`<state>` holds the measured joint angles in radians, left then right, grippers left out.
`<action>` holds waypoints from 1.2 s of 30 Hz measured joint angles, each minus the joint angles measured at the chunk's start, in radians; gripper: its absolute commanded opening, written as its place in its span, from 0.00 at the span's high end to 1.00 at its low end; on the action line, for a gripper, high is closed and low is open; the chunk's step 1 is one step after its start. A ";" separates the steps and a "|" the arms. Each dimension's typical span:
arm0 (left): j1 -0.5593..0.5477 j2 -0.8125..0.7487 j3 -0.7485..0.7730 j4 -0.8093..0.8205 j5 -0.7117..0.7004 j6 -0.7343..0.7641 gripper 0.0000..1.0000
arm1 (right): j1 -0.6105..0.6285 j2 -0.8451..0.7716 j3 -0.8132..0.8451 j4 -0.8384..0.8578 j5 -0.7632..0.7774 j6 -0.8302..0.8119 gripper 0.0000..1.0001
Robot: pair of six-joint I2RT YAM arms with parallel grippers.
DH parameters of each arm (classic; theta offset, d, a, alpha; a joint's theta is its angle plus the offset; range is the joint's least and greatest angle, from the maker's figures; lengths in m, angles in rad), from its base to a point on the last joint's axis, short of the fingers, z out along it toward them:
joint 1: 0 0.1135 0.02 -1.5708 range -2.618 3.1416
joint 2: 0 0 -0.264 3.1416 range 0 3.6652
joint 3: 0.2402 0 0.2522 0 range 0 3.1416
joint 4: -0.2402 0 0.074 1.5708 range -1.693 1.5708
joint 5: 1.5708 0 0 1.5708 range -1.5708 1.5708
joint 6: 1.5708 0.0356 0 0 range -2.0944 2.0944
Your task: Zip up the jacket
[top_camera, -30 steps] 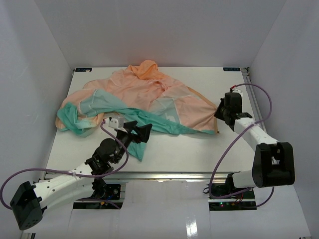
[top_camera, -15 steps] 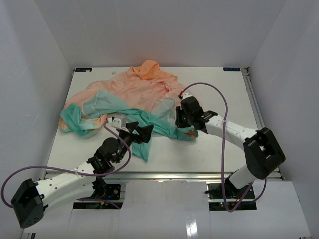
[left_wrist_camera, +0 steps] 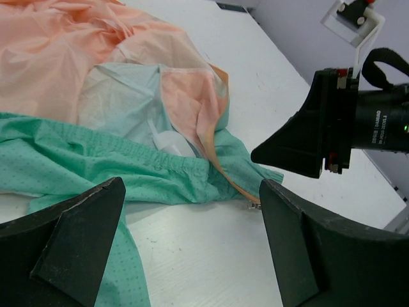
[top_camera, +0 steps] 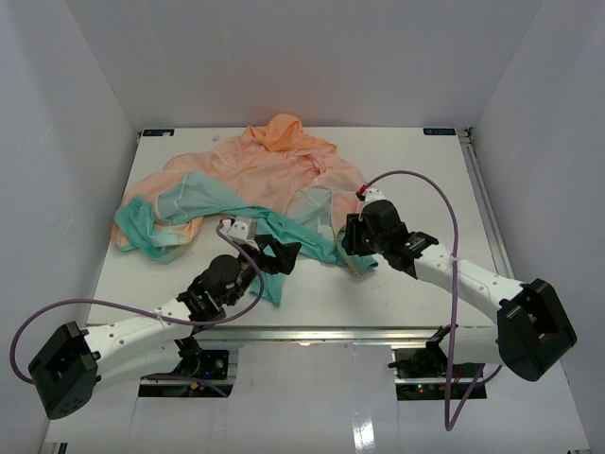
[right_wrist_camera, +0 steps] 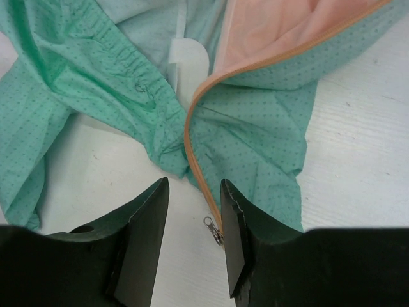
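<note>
The jacket lies crumpled across the far half of the table, peach-orange with a teal-green hem and sleeves. Its orange zipper tape runs down to a small metal zipper pull, which lies on the table. My right gripper is open and low over the hem corner. The pull sits between its fingers, close against the right one. My left gripper is wide open and empty over the teal hem, facing the right gripper. The pull also shows in the left wrist view.
A teal sleeve trails toward the table's left edge. Another teal strip hangs toward the near edge under my left gripper. White walls enclose the table on three sides. Purple cables loop from both arms.
My right arm has swung from the right side toward the middle, and the jacket's right hem corner now lies folded in further left. My left gripper has edged slightly forward and right.
</note>
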<state>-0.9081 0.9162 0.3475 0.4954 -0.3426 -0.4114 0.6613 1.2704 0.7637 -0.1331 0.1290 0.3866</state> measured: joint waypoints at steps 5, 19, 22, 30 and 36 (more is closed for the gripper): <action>0.000 0.152 0.097 -0.028 0.114 0.003 0.13 | 0.000 -0.058 -0.076 0.028 0.035 0.005 0.60; 0.022 0.539 0.334 -0.094 0.314 -0.104 0.31 | 0.015 -0.100 -0.296 0.171 0.022 0.034 0.64; 0.040 0.586 0.333 -0.069 0.354 -0.130 0.35 | 0.033 -0.100 -0.322 0.209 0.007 0.040 0.64; 0.053 0.737 0.348 0.005 0.438 -0.154 0.49 | 0.047 -0.124 -0.381 0.280 -0.009 0.057 0.63; 0.053 0.826 0.383 0.049 0.497 -0.157 0.51 | 0.048 -0.176 -0.417 0.306 -0.008 0.069 0.63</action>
<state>-0.8547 1.7424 0.7310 0.5440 0.1542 -0.5688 0.7090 1.0946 0.3466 0.1731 0.1207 0.4560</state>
